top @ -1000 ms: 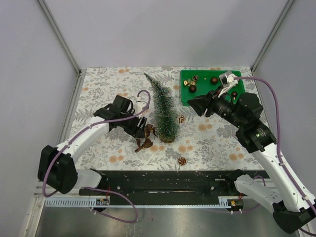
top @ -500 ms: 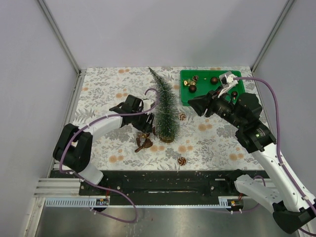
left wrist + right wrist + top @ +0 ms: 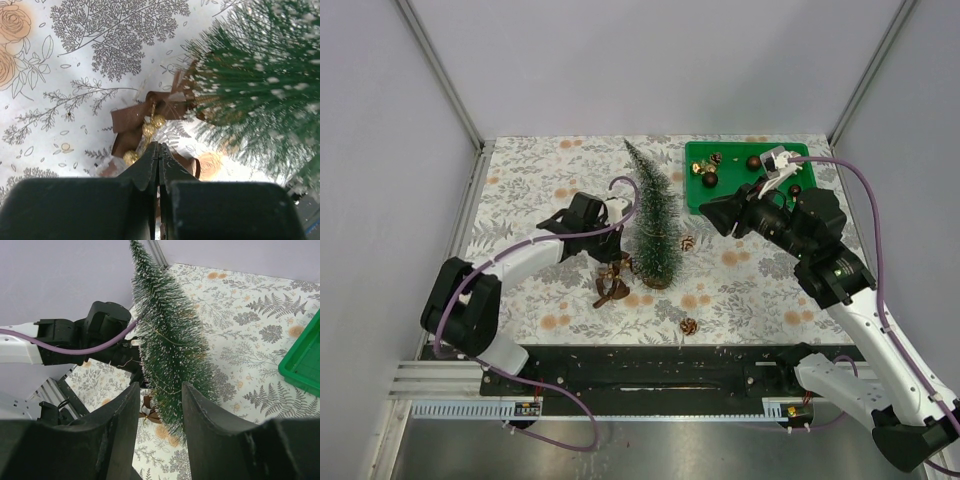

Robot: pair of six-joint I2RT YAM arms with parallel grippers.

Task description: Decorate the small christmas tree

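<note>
Standing upright near the middle of the counter (image 3: 540,180), the small christmas tree (image 3: 653,225) is resting on its wood base. The left claw (image 3: 159,152) is pinching fully closed on a brown bow (image 3: 140,117), while the right claw (image 3: 160,387) is hanging half-wide, gripping nothing.

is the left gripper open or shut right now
Shut: the left gripper shows its fingers pressed together with no gap, tips at the brown ribbon bow beside the small christmas tree.

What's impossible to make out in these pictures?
Left wrist view: the small christmas tree is blurred and cut off at the right edge; the left claw hides part of the brown bow.
Top view: part of the green tray is hidden by the right arm.
</note>
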